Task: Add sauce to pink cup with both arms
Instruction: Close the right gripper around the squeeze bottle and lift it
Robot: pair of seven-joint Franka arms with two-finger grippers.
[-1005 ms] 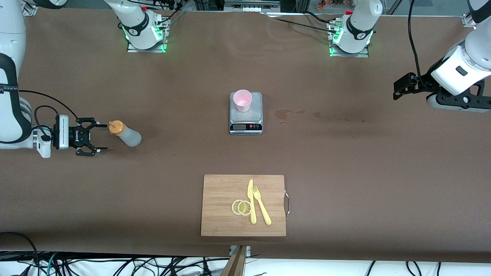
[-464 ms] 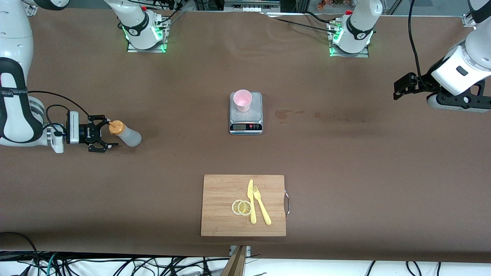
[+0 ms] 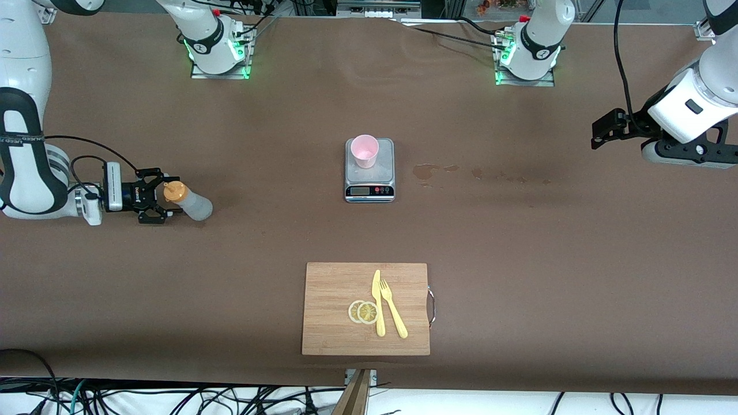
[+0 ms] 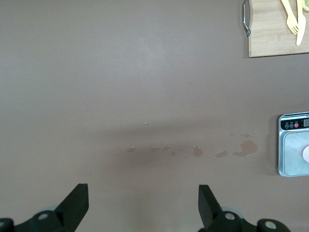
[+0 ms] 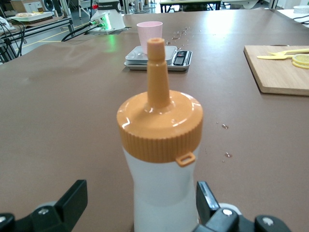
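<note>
I see the right gripper [image 3: 164, 197] spread wide around the sauce bottle [image 3: 187, 201], toward the right arm's end. The left gripper [image 4: 143, 205], parted, waits. The pink cup [image 3: 364, 150] stands on the scale [image 3: 369, 183]; its display is illegible, I think.

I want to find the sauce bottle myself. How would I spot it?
Look toward the right arm's end of the brown table. There the small whitish plastic squeeze bottle stands between the right gripper's open fingers. Its orange nozzle cap is the giveaway.
</note>
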